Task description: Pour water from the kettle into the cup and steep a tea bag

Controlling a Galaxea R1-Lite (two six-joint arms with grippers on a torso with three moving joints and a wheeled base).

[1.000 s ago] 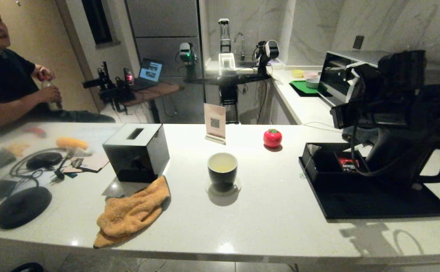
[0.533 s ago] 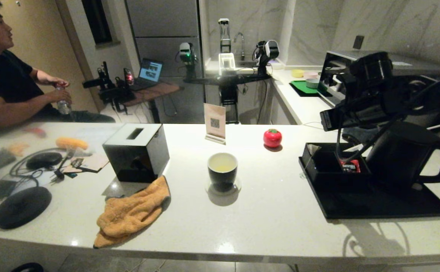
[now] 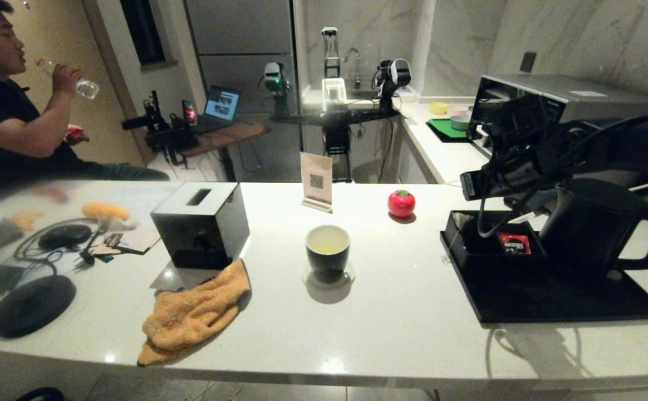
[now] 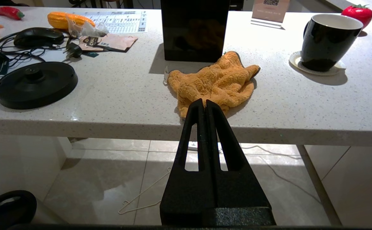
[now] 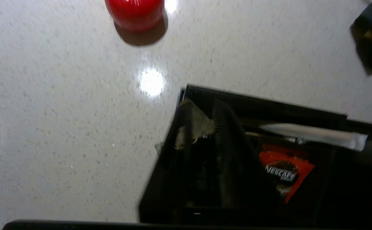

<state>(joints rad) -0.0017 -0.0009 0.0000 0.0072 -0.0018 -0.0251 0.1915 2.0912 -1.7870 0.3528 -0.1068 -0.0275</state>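
Observation:
The black cup (image 3: 328, 249) stands on a white coaster at mid-counter, holding pale yellowish water (image 3: 327, 244); the left wrist view also shows the cup (image 4: 328, 41). The matte black kettle (image 3: 597, 223) stands on the black tray (image 3: 552, 301) at right. A small greyish tea bag (image 5: 195, 126) leans in the left compartment of the tray's box, and the tea bag (image 3: 460, 220) shows faintly from the head. My right gripper (image 5: 202, 108) hovers open just above that compartment, one finger on each side of the bag. My left gripper (image 4: 204, 103) is held level, shut and empty, in front of the counter's edge.
A red Nescafe sachet (image 3: 513, 243) lies in the neighbouring compartment. A red tomato-shaped object (image 3: 401, 203), a card sign (image 3: 317, 181), a black tissue box (image 3: 201, 223), an orange cloth (image 3: 196, 312) and the kettle's round base (image 3: 32, 305) are on the counter. A person sits at far left.
My right arm has come down and slightly left to above the box's left compartment. The person at left has raised a bottle to his mouth.

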